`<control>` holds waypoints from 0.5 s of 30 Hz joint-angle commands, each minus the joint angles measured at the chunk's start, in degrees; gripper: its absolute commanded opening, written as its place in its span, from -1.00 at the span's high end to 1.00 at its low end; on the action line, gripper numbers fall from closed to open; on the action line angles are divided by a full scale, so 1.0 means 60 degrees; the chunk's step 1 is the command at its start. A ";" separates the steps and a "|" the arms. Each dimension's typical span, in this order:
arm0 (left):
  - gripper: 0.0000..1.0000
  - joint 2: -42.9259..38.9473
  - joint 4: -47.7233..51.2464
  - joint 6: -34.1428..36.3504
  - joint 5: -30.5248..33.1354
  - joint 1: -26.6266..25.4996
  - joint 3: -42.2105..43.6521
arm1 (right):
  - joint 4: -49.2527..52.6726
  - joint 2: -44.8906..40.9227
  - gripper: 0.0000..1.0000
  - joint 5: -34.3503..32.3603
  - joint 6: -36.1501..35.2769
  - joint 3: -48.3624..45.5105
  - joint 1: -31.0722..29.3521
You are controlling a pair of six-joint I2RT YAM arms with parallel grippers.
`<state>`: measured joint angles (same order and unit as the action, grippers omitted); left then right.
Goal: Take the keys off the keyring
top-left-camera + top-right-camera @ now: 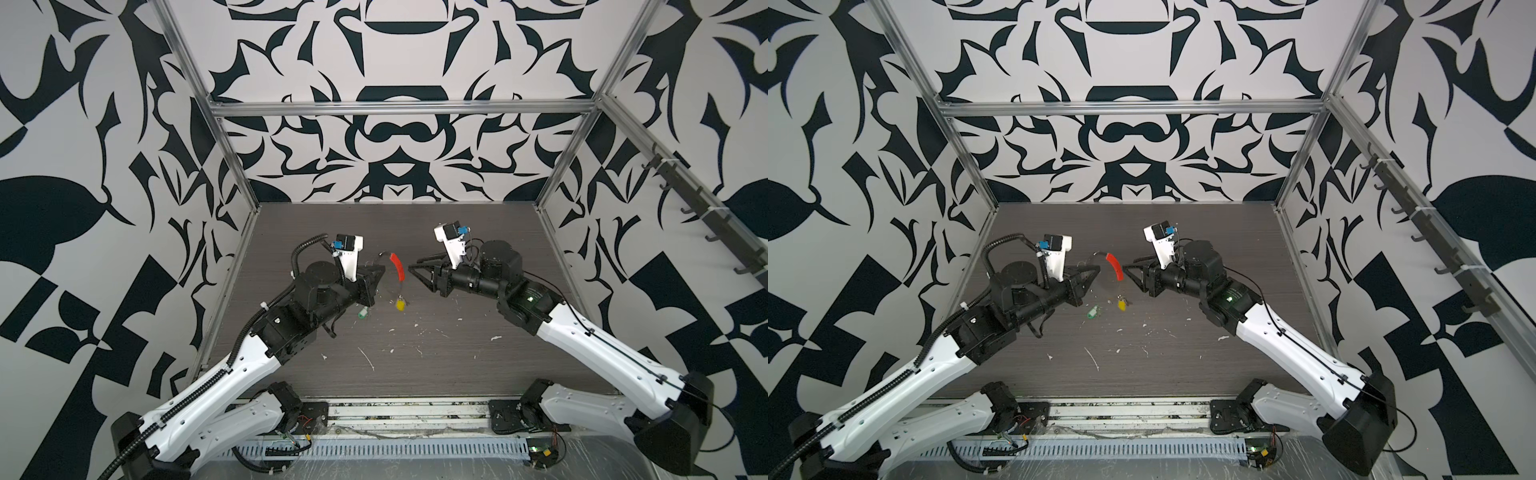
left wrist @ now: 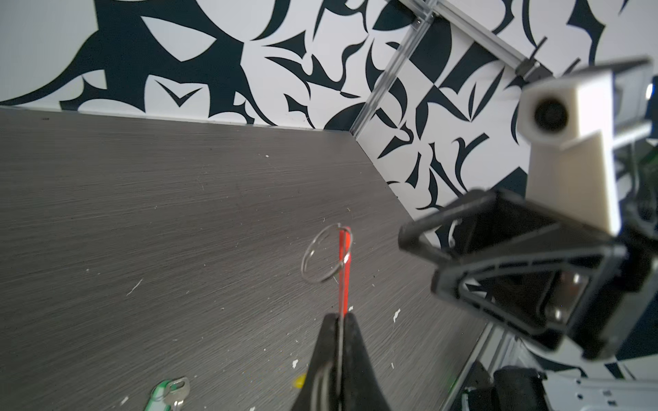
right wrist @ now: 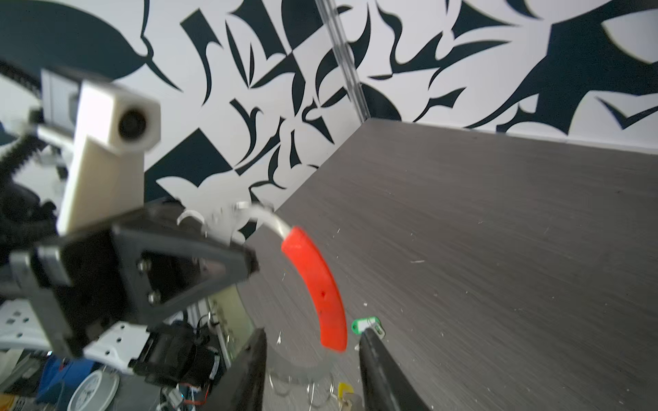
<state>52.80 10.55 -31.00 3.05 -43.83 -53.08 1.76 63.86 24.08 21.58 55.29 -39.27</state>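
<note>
– Left pincer [image 2: 340,316] sits closest to my wrist lens, clenched on the bare wire of the keyring [image 2: 343,270], which stands edge-on above the tabletop [image 2: 142,213].
– What about its load?
– Green key [image 2: 167,389] lies loose on the tabletop, off the hoop, just beside my left arm. Yellow key [image 1: 400,305] hangs from the hoop's low arc; that one, I judge, is not yet freed.
– Your other pincer?
– Right pincer [image 3: 313,332] is released, fingers [image 3: 384,377] apart. The red sleeve [image 3: 317,284] shows its lower end between them in my wrist view; from above the tips stand just beside it, seemingly apart.
– What could spoil it?
– The wire is thin, hard and slick. Pinched at one spot, the hoop could swivel or slip out when the yellow key is tugged. A small ring [image 2: 303,261] strung by the sleeve could snag. The key's plastic head is little and dangles freely, so my right fingers might close on air. If the hoop drops, it may land on the green key.
– Surfaces?
– Sleeve: smooth red plastic, curved with the hoop. Keys: glossy coloured heads, silvery blades. Tabletop: dark, brushed grain, strewn with white flecks [image 1: 366,358] that could pass for small parts.
</note>
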 commanded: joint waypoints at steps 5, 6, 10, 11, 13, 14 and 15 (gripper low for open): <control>1.00 0.0270 0.0651 -0.1913 -0.1965 0.1746 -0.0394 | -0.0330 0.0312 0.08 0.0792 -0.0612 -0.0864 -0.0331; 1.00 0.0255 0.0459 -0.2032 -0.2208 0.1831 -0.0331 | -0.0410 0.0354 0.08 0.0686 -0.0687 -0.0933 -0.0451; 1.00 0.0323 0.0416 -0.2069 -0.2425 0.1856 -0.0382 | -0.0884 0.0431 0.08 0.0501 -0.0844 -0.1134 -0.0618; 1.00 0.0338 0.0438 -0.2069 -0.2448 0.1856 -0.0400 | -0.0946 0.0445 0.08 0.0485 -0.0881 -0.1124 -0.0635; 1.00 0.0355 0.0389 -0.2081 -0.2618 0.1856 -0.0400 | -0.0927 0.0566 0.08 0.0415 -0.0993 -0.0997 -0.0649; 1.00 0.0352 0.0381 -0.2109 -0.2672 0.1856 -0.0404 | -0.0918 0.0608 0.09 0.0398 -0.1040 -0.0944 -0.0651; 1.00 0.0341 0.0339 -0.2113 -0.2750 0.1855 -0.0410 | -0.0930 0.0662 0.11 0.0357 -0.1084 -0.0909 -0.0651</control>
<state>54.92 13.15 -42.26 -10.68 -32.84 -54.94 0.14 67.61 26.79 17.17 48.07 -43.03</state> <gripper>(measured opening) 0.055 0.449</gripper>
